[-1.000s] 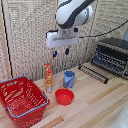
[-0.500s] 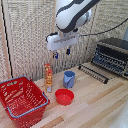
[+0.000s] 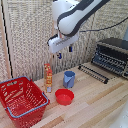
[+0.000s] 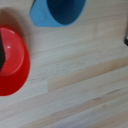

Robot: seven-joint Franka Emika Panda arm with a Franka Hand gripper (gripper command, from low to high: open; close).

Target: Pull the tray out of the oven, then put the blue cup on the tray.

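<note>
The blue cup (image 3: 69, 79) stands upright on the wooden table, handle to one side; in the wrist view the blue cup (image 4: 57, 11) shows from above with its rim facing the camera. My gripper (image 3: 64, 52) hangs open and empty well above the cup, slightly toward the exterior view's left. The oven (image 3: 114, 55) sits at the exterior view's right. The tray (image 3: 94, 73), a flat rack of dark bars, lies out in front of the oven, low over the table.
A red bowl (image 3: 64, 96) (image 4: 12, 60) sits just in front of the cup. A tall red-and-yellow box (image 3: 48, 77) stands to the cup's left in the exterior view. A red mesh basket (image 3: 22, 100) fills the near left corner. A slatted wall runs behind.
The gripper has drifted slightly to the exterior view's right, closer over the blue cup. The objects on the table have not moved.
</note>
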